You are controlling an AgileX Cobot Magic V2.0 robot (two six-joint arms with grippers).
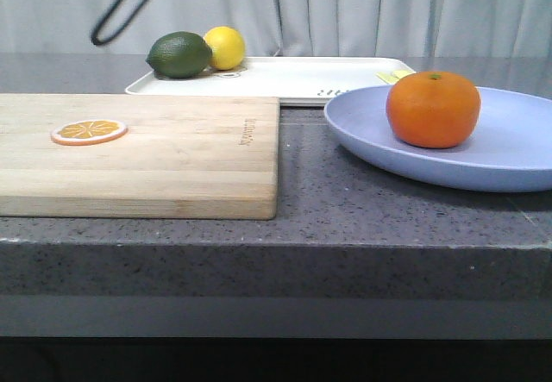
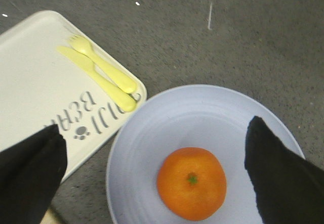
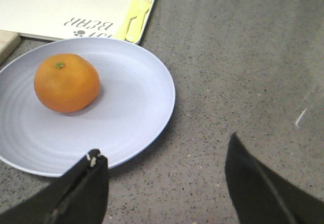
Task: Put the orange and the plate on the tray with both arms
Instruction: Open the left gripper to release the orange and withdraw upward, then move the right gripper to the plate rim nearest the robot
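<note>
Orange [image 1: 433, 109] bright, green stem dot, on lavender plate [image 1: 509, 153]; both tools spread, empty.

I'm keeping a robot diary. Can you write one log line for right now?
orange: on plate | plate: on counter, beside tray | left hand: open above orange | right hand: open, empty

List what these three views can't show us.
- Front view: plate cut off at the right edge; neither gripper appears.
- Front view: tray partly hidden behind avocado, lemon, plate and orange.
- Left wrist view: tray print partly covered by a finger.
- Front view: cutting board logo too small to read.
</note>
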